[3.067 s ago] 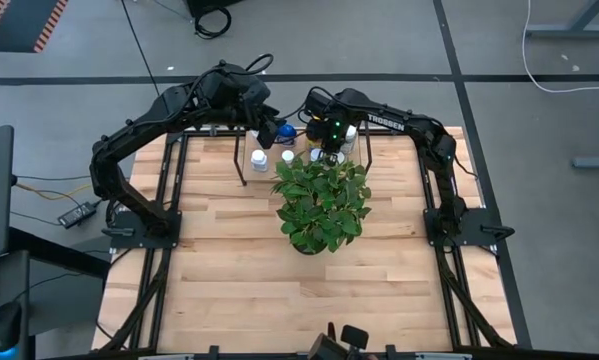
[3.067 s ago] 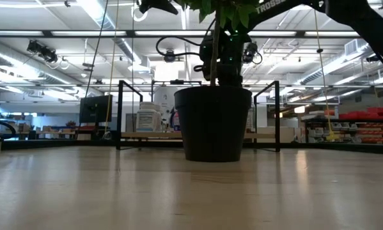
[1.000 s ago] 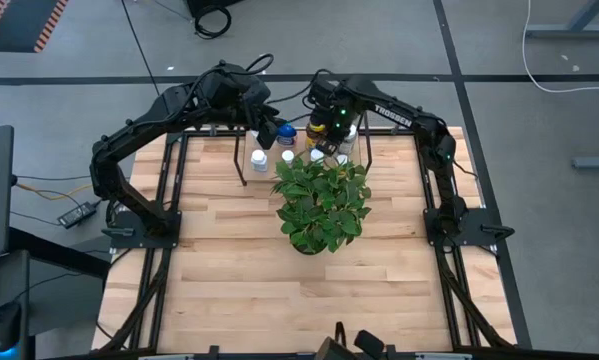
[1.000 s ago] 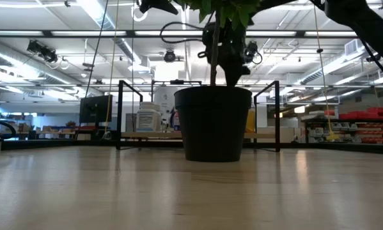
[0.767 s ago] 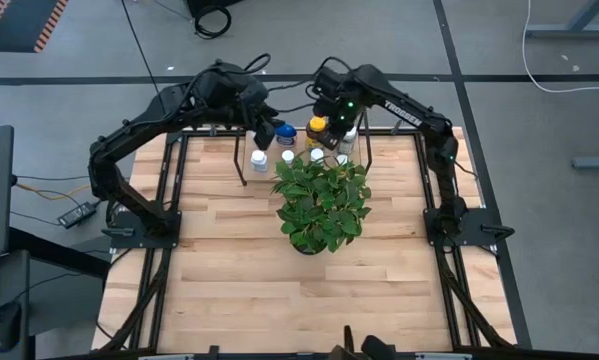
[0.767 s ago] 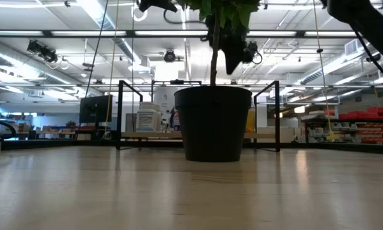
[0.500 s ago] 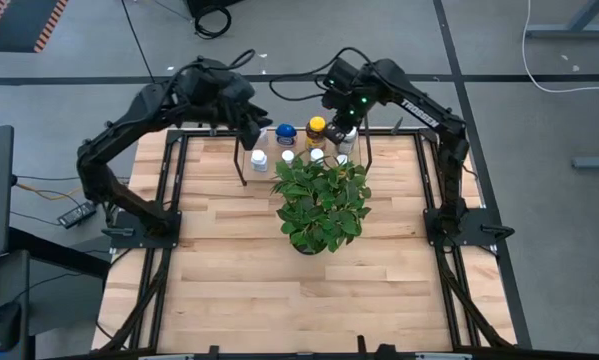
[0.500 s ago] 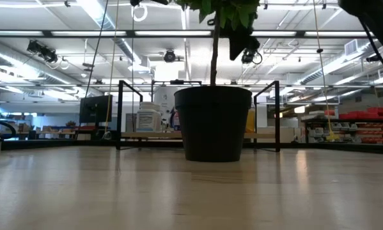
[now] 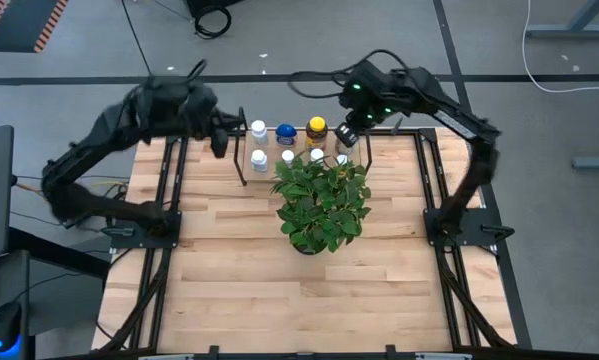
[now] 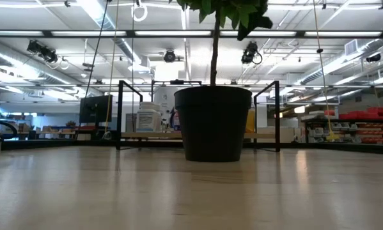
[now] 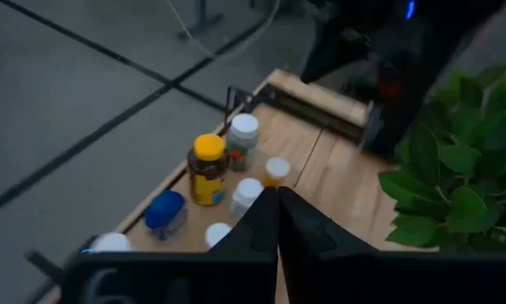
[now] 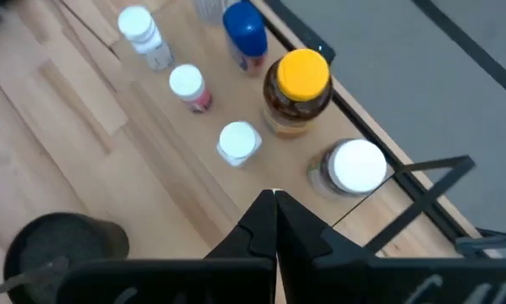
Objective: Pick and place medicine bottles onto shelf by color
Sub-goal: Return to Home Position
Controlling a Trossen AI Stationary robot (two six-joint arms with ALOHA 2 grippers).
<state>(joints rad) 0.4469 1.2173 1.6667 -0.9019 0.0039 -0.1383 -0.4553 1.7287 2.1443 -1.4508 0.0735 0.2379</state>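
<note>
1. Two claws hung over the far end of the desk [image 9: 229, 260], one at either end of the shelf [image 10: 119, 115], and neither touched anything.
2. The left claw [image 9: 219, 140] was pinched fully together with nothing between its fingers. It sat just outside the shelf's left posts, apart from everything on it.
3. The right claw [image 9: 347, 133] was likewise closed tight and empty, raised over the shelf's right end.
4. The bottles [image 9: 287, 157] stood upright on the shelf between the two claws, in roughly two rows.
5. In the back row, a white-capped bottle [image 9: 258, 129] was the one nearest the left claw. The blue bottle [image 9: 286, 131] came next, and the amber bottle [image 9: 317, 128] with its yellow cap stood just beside the right claw.
6. In the right wrist view, a wide white-capped bottle [image 12: 354, 165] lay closest under the right claw, next to the amber one. Three small white-capped bottles [image 12: 238, 142] trailed off from it towards the left claw.
7. The plant [image 9: 322, 195] stood on the nearer side of both claws, towards the middle of the desk. Its leaves reached the front row of the shelf.
8. In the low view, the pot [image 10: 212, 121] hid the middle of the shelf. A white bottle with a label showed on the shelf board to the pot's left.
</note>
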